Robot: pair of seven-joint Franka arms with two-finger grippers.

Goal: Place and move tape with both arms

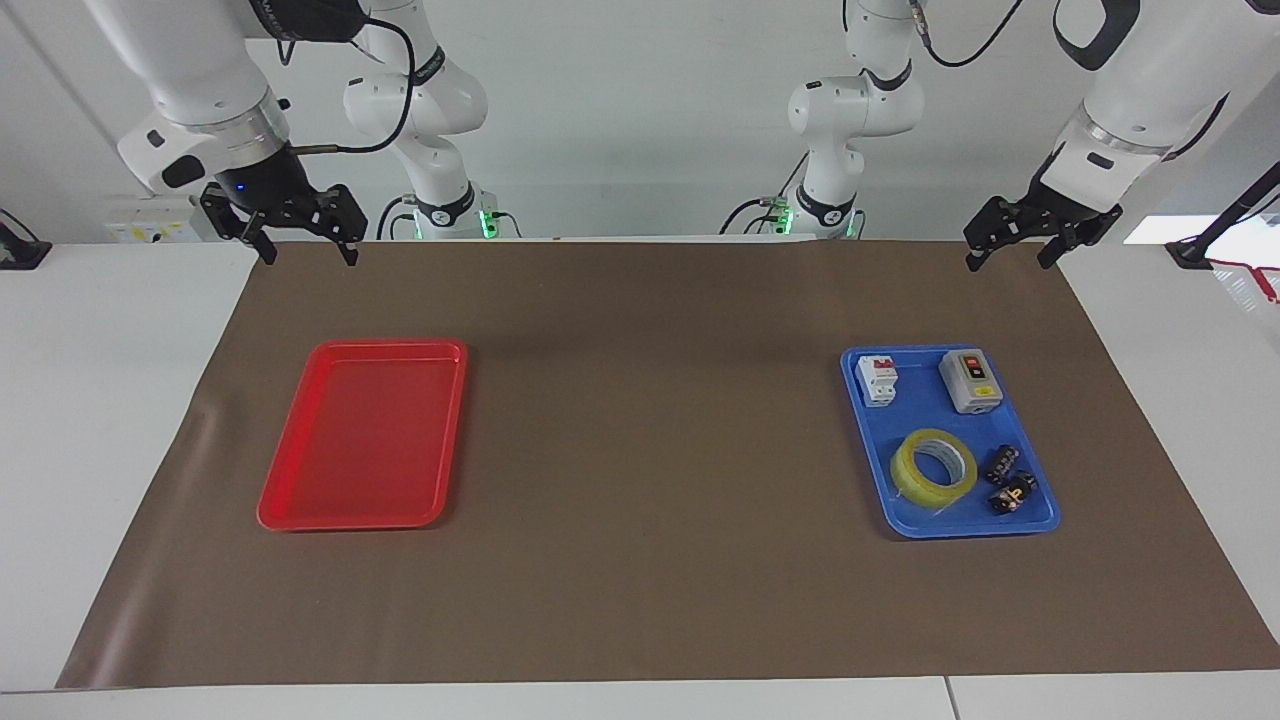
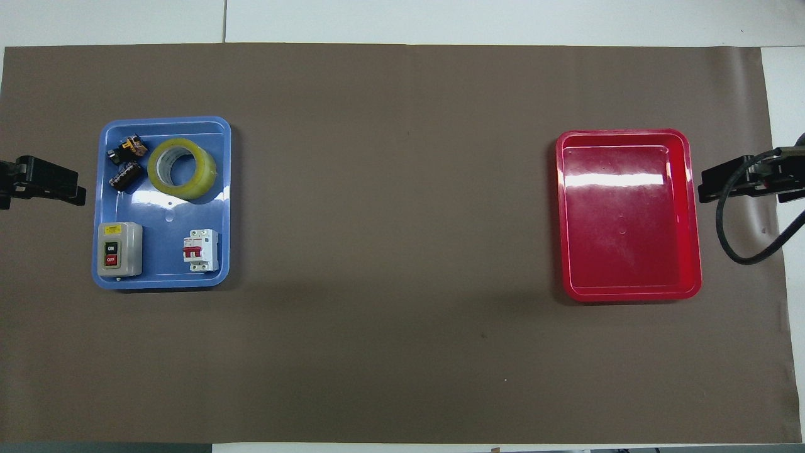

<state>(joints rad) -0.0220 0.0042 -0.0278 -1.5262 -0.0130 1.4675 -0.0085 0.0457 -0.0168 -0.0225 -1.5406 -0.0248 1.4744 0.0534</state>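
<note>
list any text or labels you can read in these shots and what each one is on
"ON": black button of the grey switch box in the blue tray.
"OFF": red button just below it on that box.
Yellow sticker at the top of that box: print too small to read.
White circuit breaker beside it: markings too small to read.
Tape, two small black parts, red tray: no text visible.

tape: glossy translucent plastic | trays: glossy plastic | table cover: matt brown paper
</note>
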